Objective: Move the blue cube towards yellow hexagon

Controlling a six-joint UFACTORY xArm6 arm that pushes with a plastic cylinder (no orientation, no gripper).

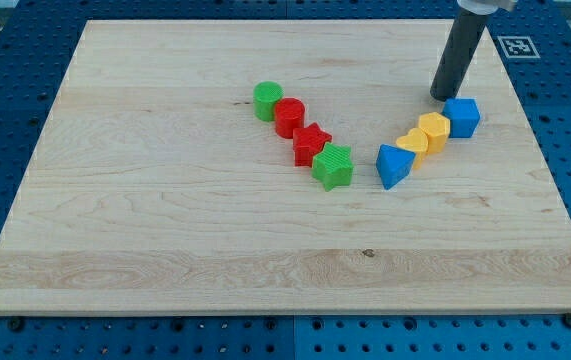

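Note:
The blue cube [463, 117] sits on the wooden board at the view's right, touching the right side of the yellow hexagon [433, 130]. My tip [443, 96] rests on the board just above and left of the blue cube, close to its upper left corner. A second yellow block [412, 143] lies against the hexagon's lower left, and a blue triangular block [393, 165] follows it, forming a slanted row.
A green cylinder [267, 100], a red cylinder [289, 117], a red star [311, 143] and a green star [333, 166] form a diagonal line mid-board. The board's right edge [540, 150] lies beyond the cube. A marker tag [515, 46] sits at the top right.

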